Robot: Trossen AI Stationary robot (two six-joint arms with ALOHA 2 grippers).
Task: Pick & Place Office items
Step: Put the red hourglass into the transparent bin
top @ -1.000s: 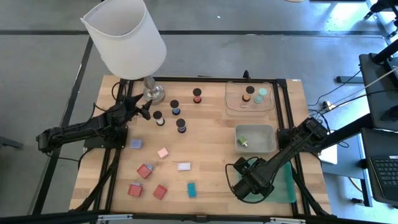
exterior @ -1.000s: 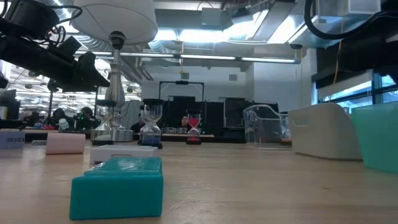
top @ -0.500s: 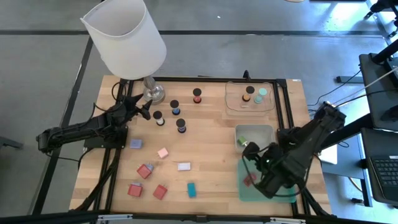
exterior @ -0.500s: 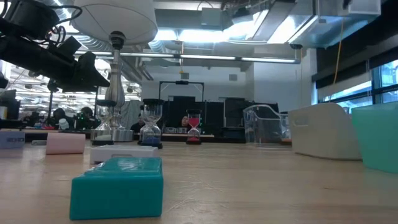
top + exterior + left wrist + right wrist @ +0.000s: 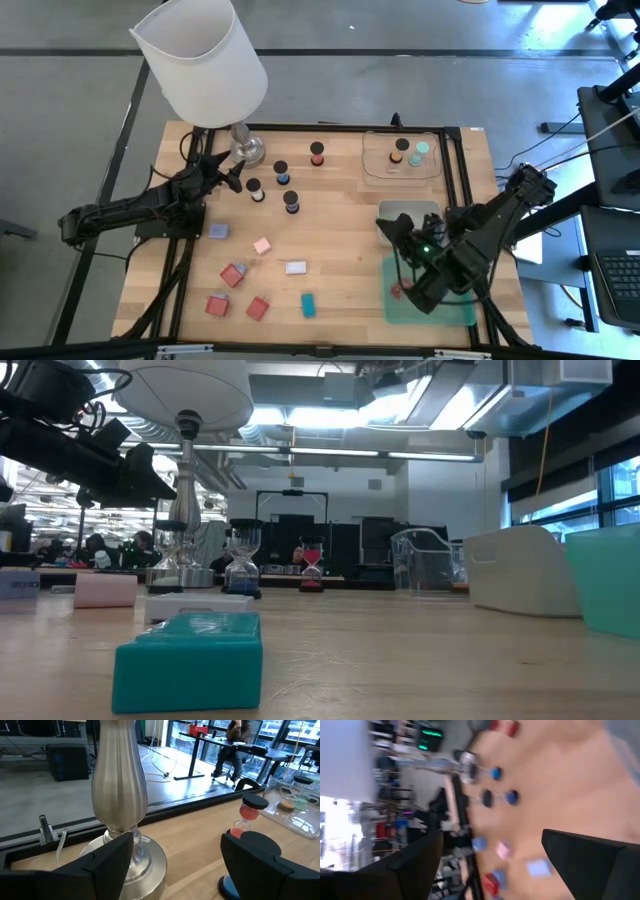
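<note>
The office items stand on the wooden table. Black-capped hourglass timers (image 5: 291,201) (image 5: 317,153) stand near the lamp. Lavender (image 5: 218,231), pink (image 5: 262,245), white (image 5: 295,267), red (image 5: 233,274) and teal (image 5: 308,305) blocks lie at the near left. One small red block (image 5: 397,291) lies in the green tray (image 5: 440,310). My right gripper (image 5: 398,238) (image 5: 490,865) hangs open and empty above the grey tray, pointing toward the table's left. My left gripper (image 5: 232,178) (image 5: 177,865) waits open beside the lamp's foot (image 5: 125,865), touching nothing.
The big lamp (image 5: 205,60) stands at the far left, its metal stem (image 5: 120,775) right before my left fingers. A clear tray (image 5: 402,170) at the far right holds two small hourglass timers. The grey tray (image 5: 410,212) is partly hidden under my right arm.
My right gripper has risen out of the green tray and gone toward the far edge, turning from pointing down until it points toward the table's left. A small red block now shows in the green tray where the gripper was.
</note>
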